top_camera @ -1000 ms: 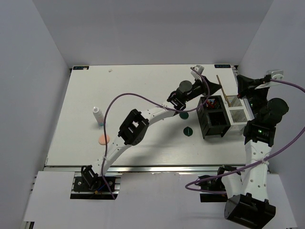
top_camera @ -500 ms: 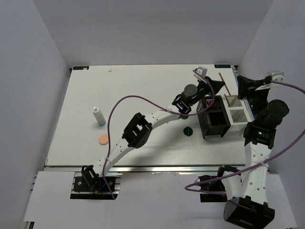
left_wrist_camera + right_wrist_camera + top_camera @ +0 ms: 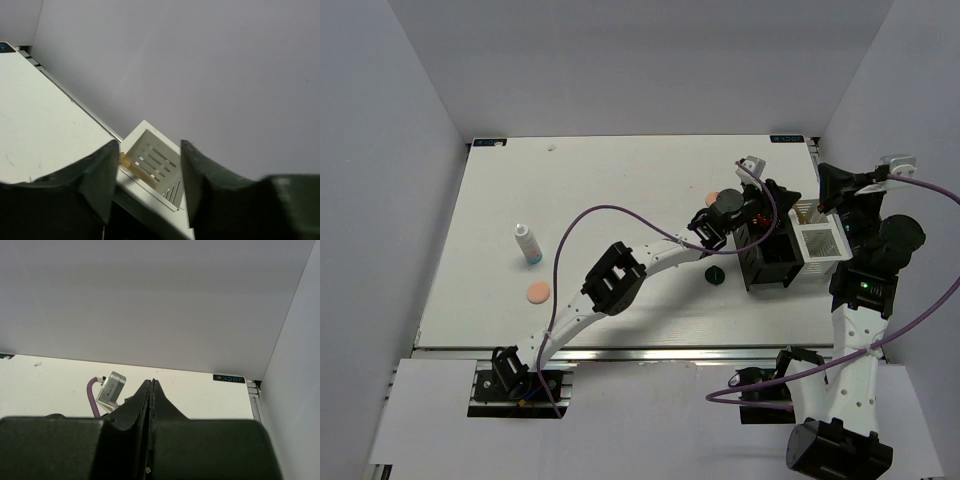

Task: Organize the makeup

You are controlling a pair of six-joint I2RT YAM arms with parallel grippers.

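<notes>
My left gripper [image 3: 778,207] hangs open over the black-and-white compartment box [image 3: 760,262]. In the left wrist view its jaws [image 3: 149,146] stand apart with nothing held, and a thin tan stick [image 3: 133,168] lies in the white slotted compartment [image 3: 159,159] below them. The right gripper [image 3: 826,176] is shut and empty beside the box's white section [image 3: 818,241]; its closed tips [image 3: 151,383] point at the table's far edge. Loose makeup on the table: a dark green disc [image 3: 714,273], a peach disc [image 3: 537,292], another peach disc [image 3: 714,196] partly behind the left arm, and a small white bottle [image 3: 527,243].
The left arm stretches diagonally across the table from its base [image 3: 510,372] to the box. A purple cable [image 3: 582,218] loops above it. Grey walls close in on the table's left, far and right sides. The left wrist camera [image 3: 111,388] shows in the right wrist view.
The left gripper moved right over the box and opened. The tan stick it held upright now lies in the white compartment. The right arm stayed put.
</notes>
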